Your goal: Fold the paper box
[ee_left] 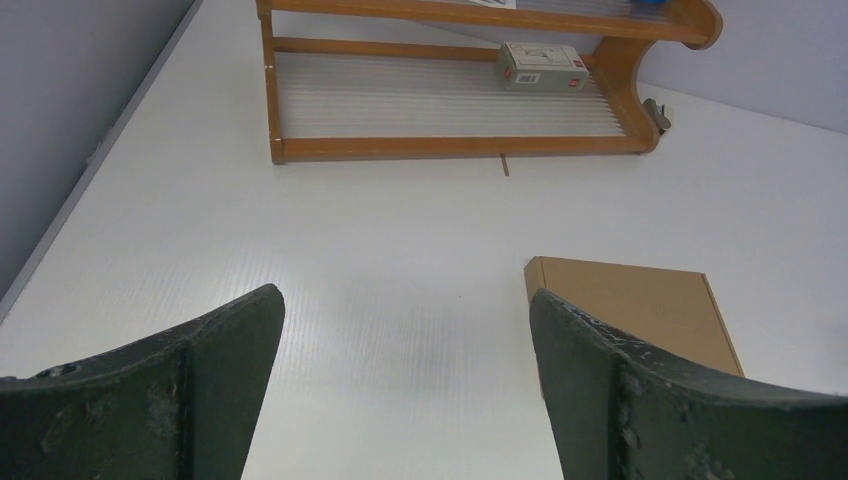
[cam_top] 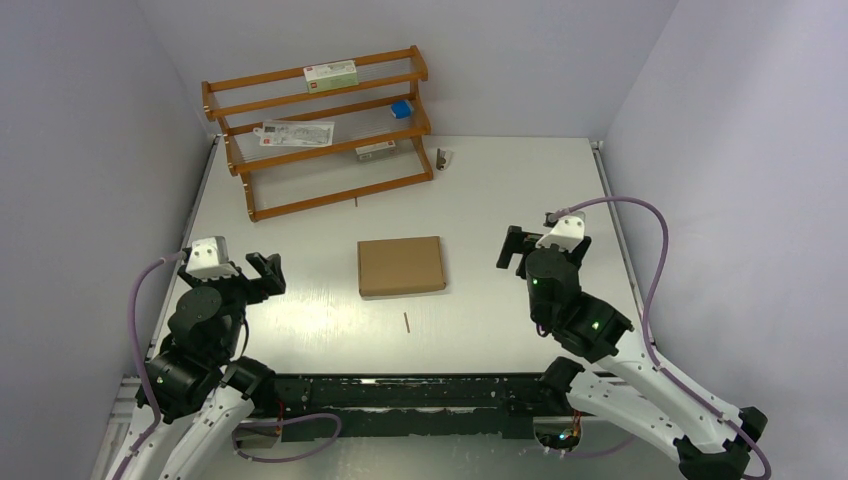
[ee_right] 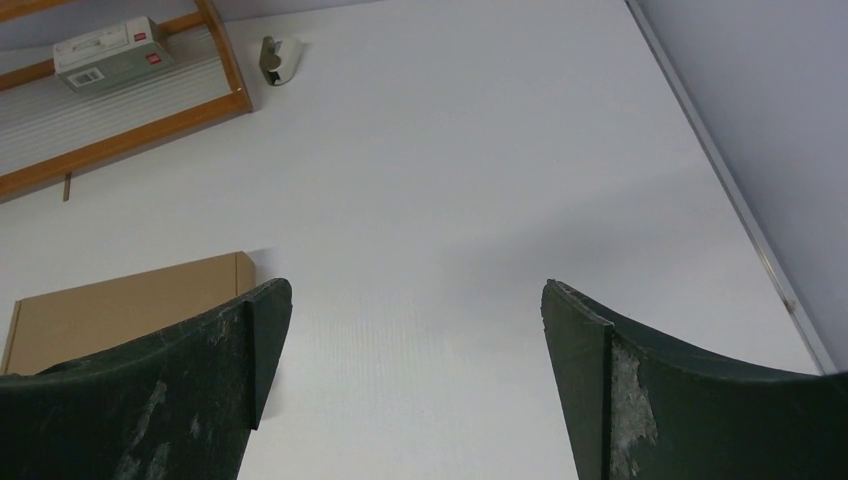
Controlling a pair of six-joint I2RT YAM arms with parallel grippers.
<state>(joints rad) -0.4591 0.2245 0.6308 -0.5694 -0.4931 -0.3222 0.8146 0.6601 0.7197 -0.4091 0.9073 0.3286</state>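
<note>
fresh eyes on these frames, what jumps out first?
The brown paper box lies flat in the middle of the table, touched by nothing. The left hand and right hand flank it, both open, empty and apart from it. A wooden rack stands at the far left.

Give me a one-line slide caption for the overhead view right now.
Brown paper box lies flat between the open left gripper and open right gripper, neither touching it.
</note>
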